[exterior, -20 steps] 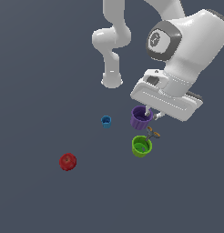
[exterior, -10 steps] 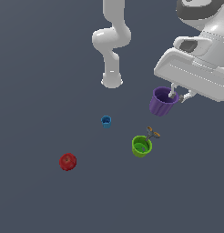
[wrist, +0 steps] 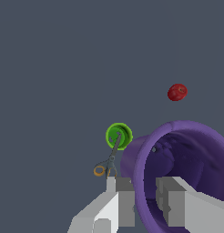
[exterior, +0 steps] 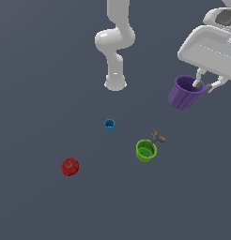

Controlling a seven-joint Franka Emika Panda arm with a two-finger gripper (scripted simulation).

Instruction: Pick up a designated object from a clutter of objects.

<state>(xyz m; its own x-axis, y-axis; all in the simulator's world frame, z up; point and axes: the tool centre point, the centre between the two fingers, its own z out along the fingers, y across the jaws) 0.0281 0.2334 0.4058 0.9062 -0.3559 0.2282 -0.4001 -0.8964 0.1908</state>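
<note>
The purple ribbed cup (exterior: pixel 185 92) hangs in the air at the exterior view's right, well above the floor, tilted. My gripper (exterior: pixel 204 86) is shut on its rim, one finger inside and one outside. In the wrist view the purple cup (wrist: pixel 186 154) fills the near side, with my fingers (wrist: pixel 126 200) pinching its rim at the gripper (wrist: pixel 145 200). The lime-green cup (exterior: pixel 146 150) stands on the floor below, also seen in the wrist view (wrist: pixel 119 135). The small blue cup (exterior: pixel 109 124) stands further toward the exterior view's left.
A red apple (exterior: pixel 70 166) lies at the exterior view's left; it also shows in the wrist view (wrist: pixel 177 92). A small orange-handled scissors-like tool (exterior: pixel 157 138) stands in the green cup, also in the wrist view (wrist: pixel 107 164). The arm's base (exterior: pixel 115 82) stands at the back.
My gripper has risen with the purple cup in it and moved toward the exterior view's right, away from the green cup. The other objects have not moved.
</note>
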